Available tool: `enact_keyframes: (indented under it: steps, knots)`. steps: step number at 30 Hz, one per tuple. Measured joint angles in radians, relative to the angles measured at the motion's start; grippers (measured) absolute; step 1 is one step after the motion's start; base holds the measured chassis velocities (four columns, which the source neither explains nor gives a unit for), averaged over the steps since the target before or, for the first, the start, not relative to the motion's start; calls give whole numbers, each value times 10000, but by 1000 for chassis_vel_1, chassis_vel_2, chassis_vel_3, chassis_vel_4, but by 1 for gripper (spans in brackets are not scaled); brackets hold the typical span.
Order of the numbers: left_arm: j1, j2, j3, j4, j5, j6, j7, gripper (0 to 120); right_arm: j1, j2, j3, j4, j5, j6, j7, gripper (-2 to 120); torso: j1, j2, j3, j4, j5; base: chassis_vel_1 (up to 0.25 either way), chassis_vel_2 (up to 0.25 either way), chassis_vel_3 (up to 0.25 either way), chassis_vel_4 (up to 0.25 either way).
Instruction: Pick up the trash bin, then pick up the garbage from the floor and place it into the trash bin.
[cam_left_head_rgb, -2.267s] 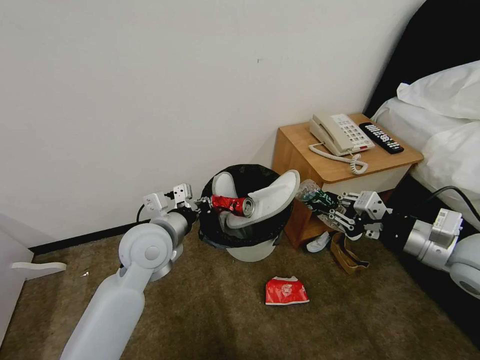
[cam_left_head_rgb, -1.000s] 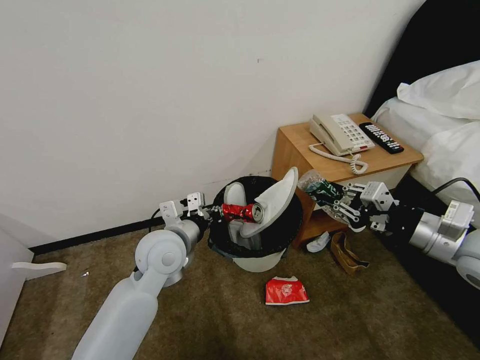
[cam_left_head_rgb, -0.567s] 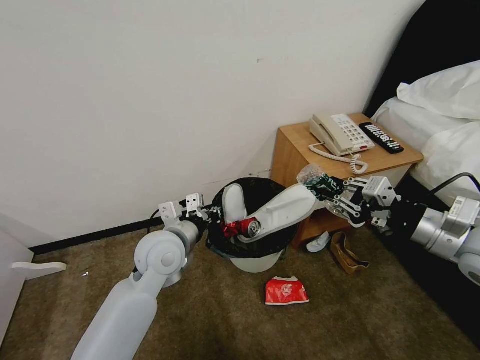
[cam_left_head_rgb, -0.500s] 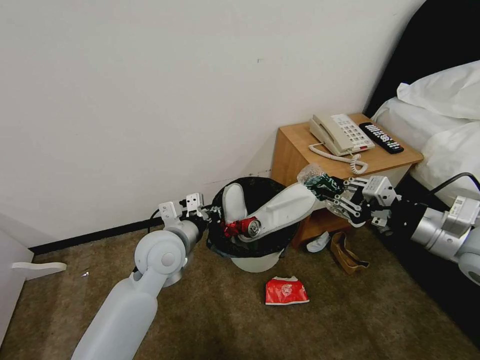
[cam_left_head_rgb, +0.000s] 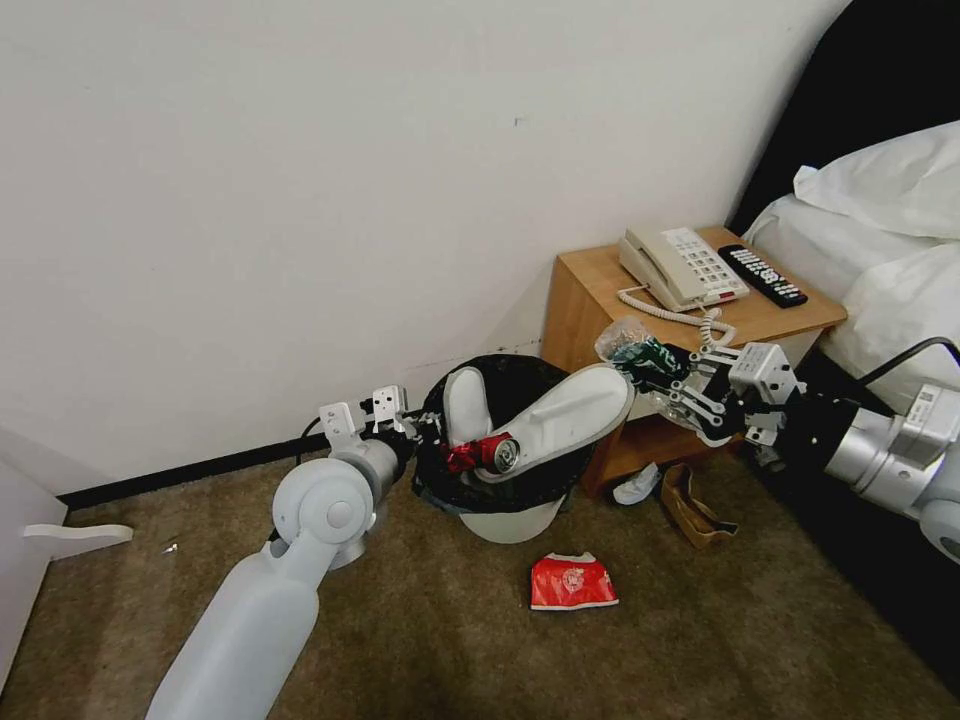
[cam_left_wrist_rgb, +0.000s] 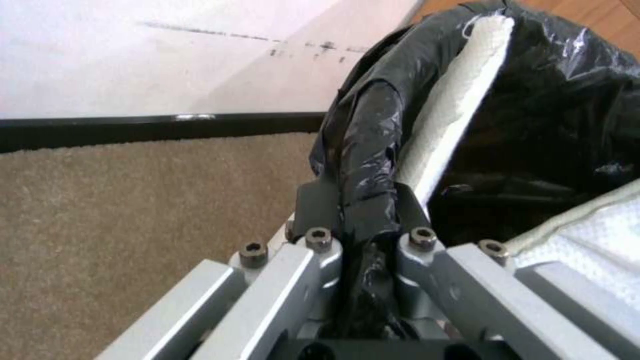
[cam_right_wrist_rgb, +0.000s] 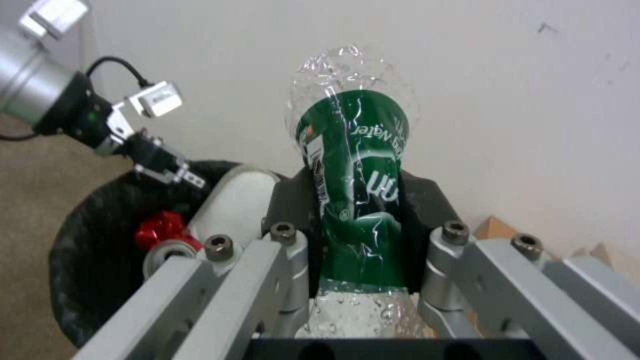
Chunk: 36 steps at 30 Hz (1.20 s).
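My left gripper (cam_left_head_rgb: 428, 432), jaws clamped on black-bag rim of small round white plastic trash bin (cam_left_head_rgb: 508, 520), centre of head frame, tilted. Bin holds two white slippers (cam_left_head_rgb: 560, 418), crushed red can (cam_left_head_rgb: 482, 454). My right gripper (cam_left_head_rgb: 668, 385), right of centre, jaws gripping crumpled clear plastic bottle with green label (cam_right_wrist_rgb: 353, 200), just beside bin rim. Flattened red paper cup (cam_left_head_rgb: 572, 583) on beige-brown carpet floor (cam_left_head_rgb: 450, 640), lower centre.

I see a plain white wall (cam_left_head_rgb: 300, 200) meeting beige-brown carpet (cam_left_head_rgb: 450, 650) along a black baseboard (cam_left_head_rgb: 180, 478). A wooden nightstand (cam_left_head_rgb: 590, 300) stands against the wall, carrying a cream telephone (cam_left_head_rgb: 680, 265) and a black remote (cam_left_head_rgb: 762, 274). Beside it lies a bed with white pillows (cam_left_head_rgb: 890, 210) and a dark headboard (cam_left_head_rgb: 850, 90).
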Motion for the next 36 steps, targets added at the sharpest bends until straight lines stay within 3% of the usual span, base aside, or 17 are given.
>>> enact_keyframes:
  steps: [6,8,15,36]
  knots:
    - [-8,-55,51,45,25,-5,-1,4,27,-336,26,-40,387,348,-109,19,0,0,0,0,0,0,0,0,0]
    - [-4,-95,129,56,40,-20,5,4,32,-512,22,-209,821,907,-677,19,0,0,0,0,0,0,0,0,0]
    - [7,-51,546,80,331,-122,313,4,-27,-601,-55,-403,1065,1421,-1745,19,0,0,0,0,1,0,0,0,0]
    - [-234,131,1837,-81,525,-198,352,4,-110,-354,-150,-628,693,1397,-1935,19,0,0,0,0,0,0,0,0,0]
